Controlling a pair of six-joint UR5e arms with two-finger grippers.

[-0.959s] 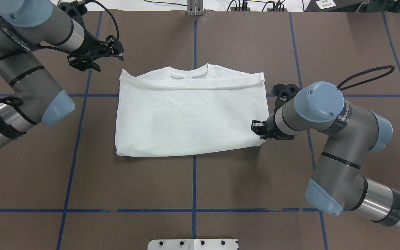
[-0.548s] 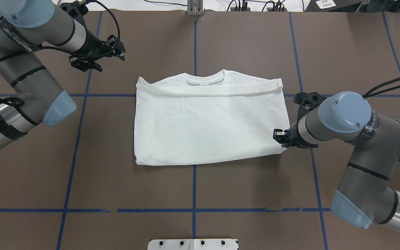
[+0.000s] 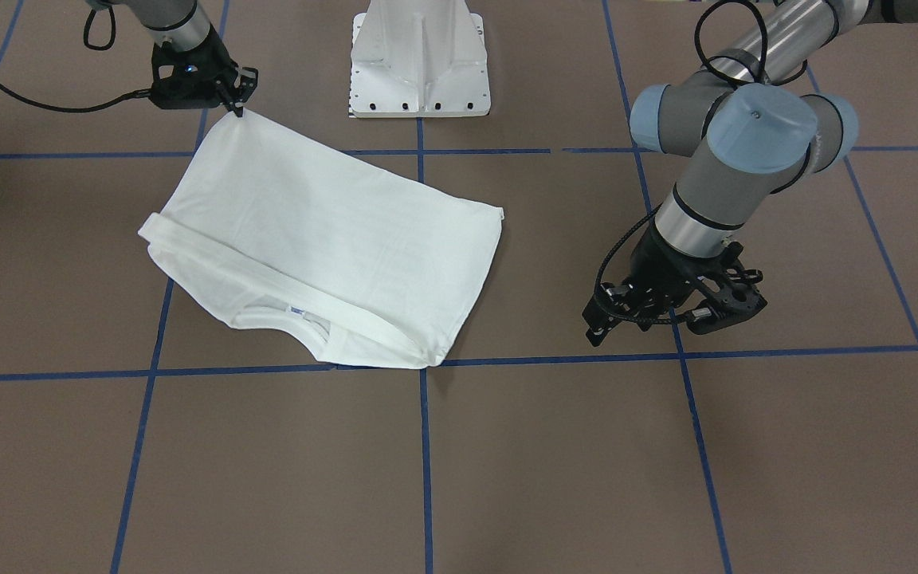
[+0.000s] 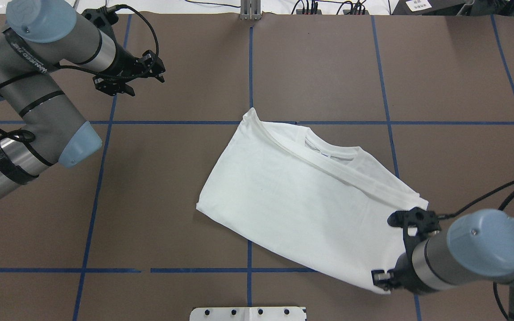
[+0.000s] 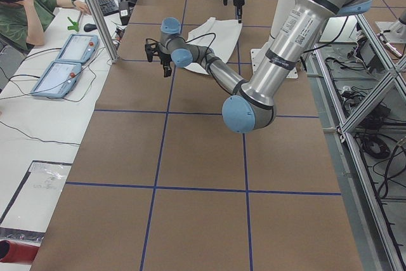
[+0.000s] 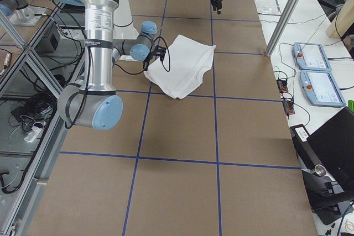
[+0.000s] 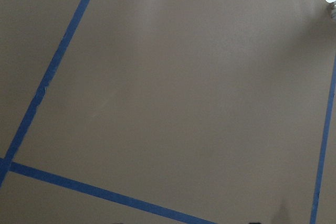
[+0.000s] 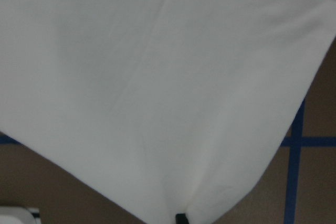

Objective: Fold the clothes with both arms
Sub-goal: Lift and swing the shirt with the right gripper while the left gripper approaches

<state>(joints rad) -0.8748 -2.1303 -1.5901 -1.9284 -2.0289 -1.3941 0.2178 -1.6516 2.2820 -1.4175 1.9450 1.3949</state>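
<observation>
So the white T-shirt (image 4: 301,209) is folded into a rough rectangle and lies skewed on the brown table (image 4: 172,223), not square to the blue tape lines (image 4: 249,67). In the overhead view it sits from the middle out toward 4 o'clock. The neckline (image 4: 328,156) is on the shirt's 1 o'clock edge with a folded band of cloth running across just below it, and from the front camera you can just make out a tiny neck label (image 3: 294,312). I can't see any print on the side that faces up. The right gripper (image 4: 382,278) is down at 5 o'clock in the overhead view, pinched closed on the shirt's near corner. The front camera shows that corner pulled to a point between its fingers, and the right wrist cam is basically all white cloth with one dark fingertip (image 8: 180,217) poking in at 6 o'clock. The left gripper (image 4: 152,71) hangs over bare table at about 10 o'clock, well away from the shirt, with its fingers looking spread apart and nothing in them. Its wrist cam only shows brown surface and tape. The white pedestal base (image 3: 419,56) is at 12 o'clock in the front view.
</observation>
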